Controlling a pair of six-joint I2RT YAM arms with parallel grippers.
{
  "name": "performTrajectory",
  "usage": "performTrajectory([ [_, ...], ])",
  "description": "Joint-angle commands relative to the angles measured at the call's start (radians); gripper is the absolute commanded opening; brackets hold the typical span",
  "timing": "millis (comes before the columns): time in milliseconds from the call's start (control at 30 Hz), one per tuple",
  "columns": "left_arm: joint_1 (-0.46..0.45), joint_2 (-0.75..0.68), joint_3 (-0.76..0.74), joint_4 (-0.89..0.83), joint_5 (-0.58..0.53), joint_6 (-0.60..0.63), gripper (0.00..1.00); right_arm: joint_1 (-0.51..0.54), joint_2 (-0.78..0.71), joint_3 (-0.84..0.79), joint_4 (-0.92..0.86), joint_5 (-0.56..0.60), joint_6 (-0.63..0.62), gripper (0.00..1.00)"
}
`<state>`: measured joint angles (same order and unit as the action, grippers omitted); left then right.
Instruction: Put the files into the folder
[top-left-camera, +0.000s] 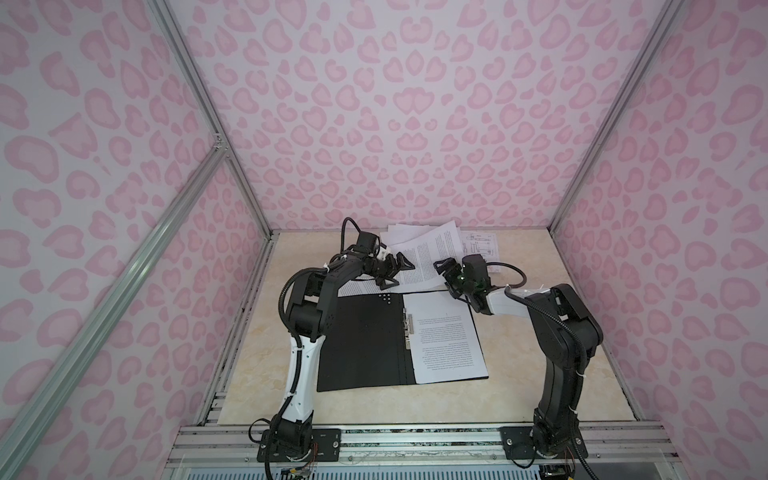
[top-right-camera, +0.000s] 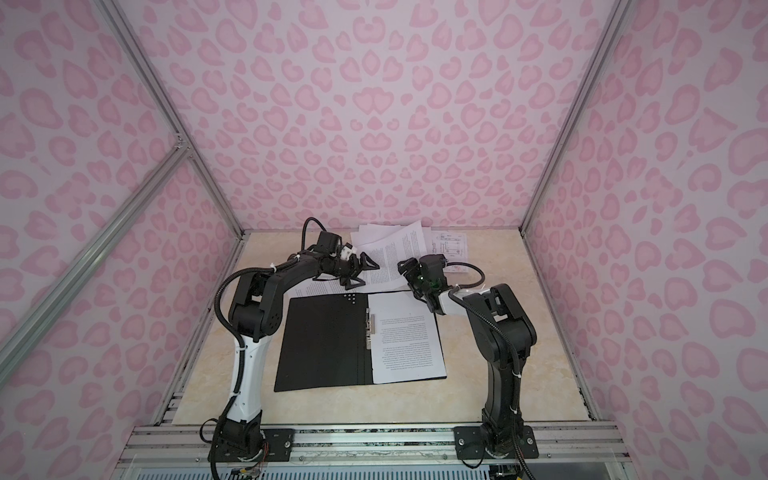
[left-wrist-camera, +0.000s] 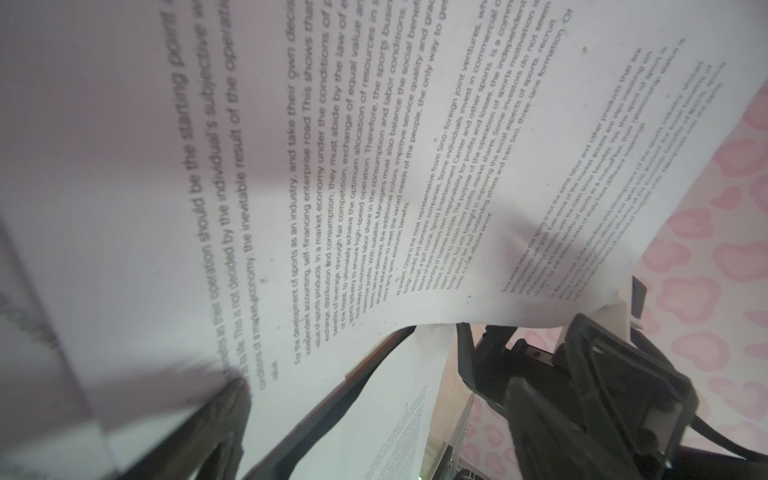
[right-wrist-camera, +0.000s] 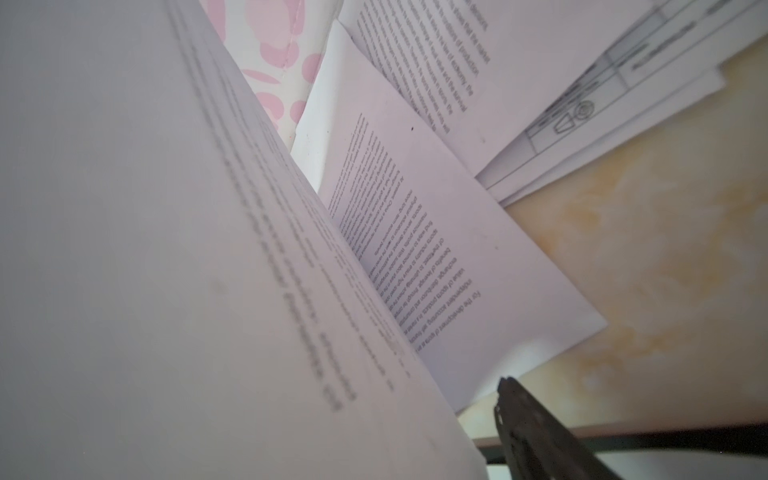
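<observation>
The top sheet of the files (top-left-camera: 419, 257) lies slantwise just beyond the folder (top-left-camera: 361, 340), which is open on the tabletop (top-left-camera: 540, 353) with one sheet on its right half. The top sheet's long axis runs across between my two tools. My left tool (top-left-camera: 398, 273) stands wide over its left end. The right tool (top-left-camera: 445, 277) is at its near right corner, closer to the folder's paper side, but I cannot tell whether it grips.

Both arms rise from bases at the near edge, elbows bent, forearms reaching toward the far middle. The left hand (top-left-camera: 397, 273) points right, its fingers spread wide. The right hand (top-left-camera: 446, 277) points left and slightly downward, fingers apart. The hands are close together but not touching.
</observation>
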<state>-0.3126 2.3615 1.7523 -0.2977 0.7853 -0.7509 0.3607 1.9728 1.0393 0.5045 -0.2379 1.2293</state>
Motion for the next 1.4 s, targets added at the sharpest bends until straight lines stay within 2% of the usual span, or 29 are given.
performTrajectory([
  [0,-0.001,0.024,-0.018,-0.12,-0.142,0.001,0.98,-0.002,0.021,-0.019,0.142,0.008,0.047,0.84],
  [133,0.003,0.021,-0.026,-0.116,-0.14,-0.001,0.98,-0.003,-0.009,-0.047,0.14,0.058,0.042,0.85],
  [467,0.007,0.018,-0.033,-0.101,-0.129,-0.01,0.98,-0.001,0.03,0.007,0.127,0.045,0.048,0.83],
  [767,0.009,0.012,-0.039,-0.093,-0.121,-0.016,0.98,0.016,0.066,0.01,0.044,0.067,0.137,0.72],
  [933,0.01,0.01,-0.043,-0.088,-0.119,-0.019,0.98,0.027,0.068,0.019,0.008,0.078,0.147,0.68],
  [1100,0.012,0.004,-0.049,-0.081,-0.115,-0.022,0.98,0.033,0.086,0.028,0.018,0.078,0.172,0.56],
  [1267,0.011,-0.008,-0.054,-0.071,-0.107,-0.029,0.98,0.036,0.096,0.037,0.006,0.086,0.188,0.39],
  [1367,0.013,-0.017,-0.041,-0.072,-0.106,-0.034,0.98,0.035,0.1,0.037,-0.004,0.09,0.198,0.23],
])
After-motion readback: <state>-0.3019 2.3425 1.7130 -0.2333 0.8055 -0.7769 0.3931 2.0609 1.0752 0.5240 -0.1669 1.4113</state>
